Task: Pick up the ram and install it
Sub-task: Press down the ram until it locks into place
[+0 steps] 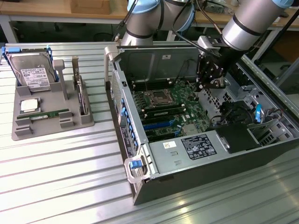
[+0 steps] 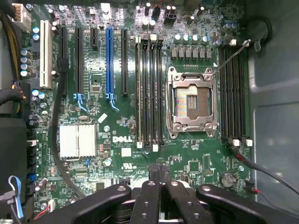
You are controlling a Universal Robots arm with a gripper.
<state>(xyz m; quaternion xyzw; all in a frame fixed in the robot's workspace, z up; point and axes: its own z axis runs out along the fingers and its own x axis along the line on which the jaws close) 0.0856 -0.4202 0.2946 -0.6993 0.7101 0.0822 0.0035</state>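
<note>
The ram (image 1: 48, 114), a thin green stick, lies flat in the grey tray's front slot.

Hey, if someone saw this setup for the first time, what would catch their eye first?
Probably the open black computer case on the exterior view's right, green motherboard exposed, with the black gripper shut and empty above it. Left of it, the thin green ram stick lies in a grey parts tray.

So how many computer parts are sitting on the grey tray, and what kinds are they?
Hard drive: 1
Silver processor chip: 1
Green ram stick, lying flat: 1
Thin board standing on its edge, kind unclear: 1
Total: 4
</note>
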